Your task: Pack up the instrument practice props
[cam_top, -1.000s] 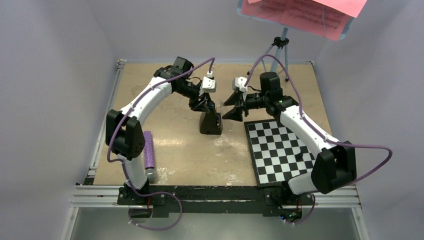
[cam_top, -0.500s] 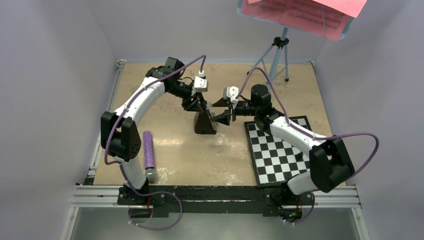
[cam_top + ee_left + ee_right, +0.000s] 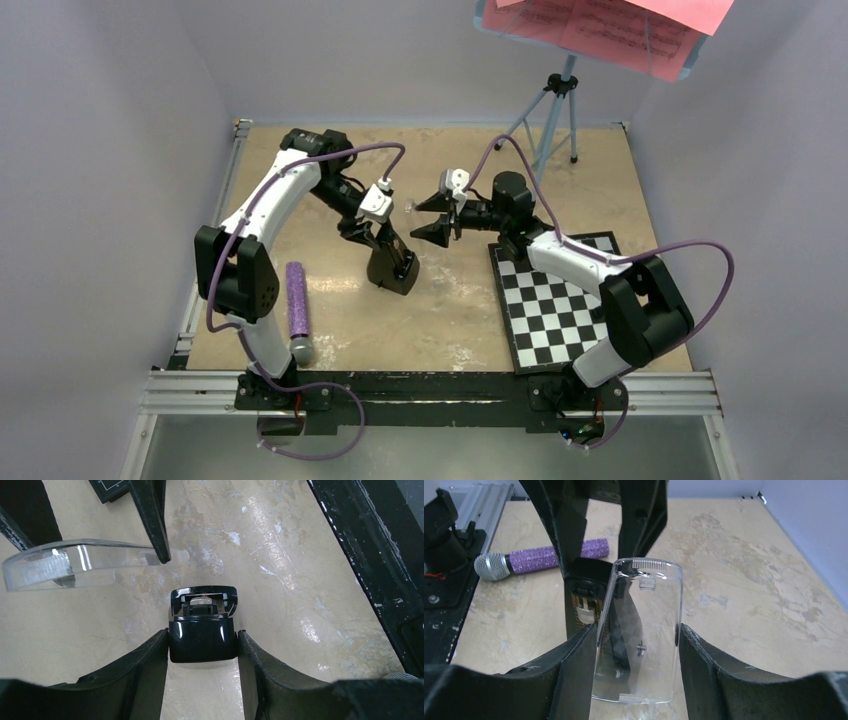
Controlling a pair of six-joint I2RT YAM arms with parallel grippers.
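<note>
Left claw [image 3: 202,639] is clamping metronome [image 3: 203,611], centre frame; right claw [image 3: 638,635] is holding cover [image 3: 644,605], detached.

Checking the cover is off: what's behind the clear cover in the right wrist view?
Seen partly through it: the black metronome, gripped by the left gripper, and table beyond. The right gripper holds the clear cover; its finger hides the metronome's base.
</note>
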